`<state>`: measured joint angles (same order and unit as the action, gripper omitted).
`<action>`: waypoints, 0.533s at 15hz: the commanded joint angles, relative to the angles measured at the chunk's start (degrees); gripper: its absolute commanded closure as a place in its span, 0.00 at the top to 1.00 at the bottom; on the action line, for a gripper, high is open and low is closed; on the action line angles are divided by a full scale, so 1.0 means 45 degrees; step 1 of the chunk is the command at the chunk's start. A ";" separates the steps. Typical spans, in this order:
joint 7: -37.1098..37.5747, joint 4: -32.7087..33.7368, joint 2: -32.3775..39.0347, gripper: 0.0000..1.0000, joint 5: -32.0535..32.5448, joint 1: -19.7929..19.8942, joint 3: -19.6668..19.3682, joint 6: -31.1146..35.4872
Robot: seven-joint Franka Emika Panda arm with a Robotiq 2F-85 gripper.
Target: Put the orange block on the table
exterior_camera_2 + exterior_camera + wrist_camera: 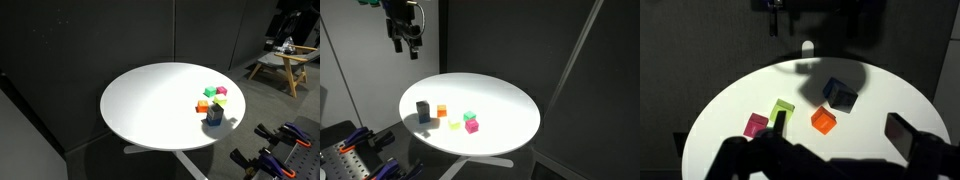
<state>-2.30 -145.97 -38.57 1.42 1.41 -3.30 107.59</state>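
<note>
Hanging high — the hand spread wide, holding nothing.

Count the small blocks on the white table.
6, clustered near one edge: a black block on a dark blue block, the orange block, a yellow block, a green block and a pink block; others may be hidden.

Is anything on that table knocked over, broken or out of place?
Nothing stands out. The orange block, blue block, green block and pink block sit close together on the table, intact, nothing spilled.
</note>
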 commanded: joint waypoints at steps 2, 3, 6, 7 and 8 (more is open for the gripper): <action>-0.0453 -0.0261 -0.0757 1.00 -0.0224 -0.0029 -0.0225 -0.0363; -0.0099 -0.0111 -0.0334 1.00 -0.0034 0.0056 -0.0005 -0.0073; -0.0126 -0.0206 -0.0504 1.00 -0.0038 0.0058 -0.0031 -0.0112; -0.0127 -0.0216 -0.0520 1.00 -0.0038 0.0058 -0.0031 -0.0112; -0.0128 -0.0220 -0.0523 1.00 -0.0038 0.0058 -0.0032 -0.0113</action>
<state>-2.72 -147.08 -40.96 1.40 1.41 -3.65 107.22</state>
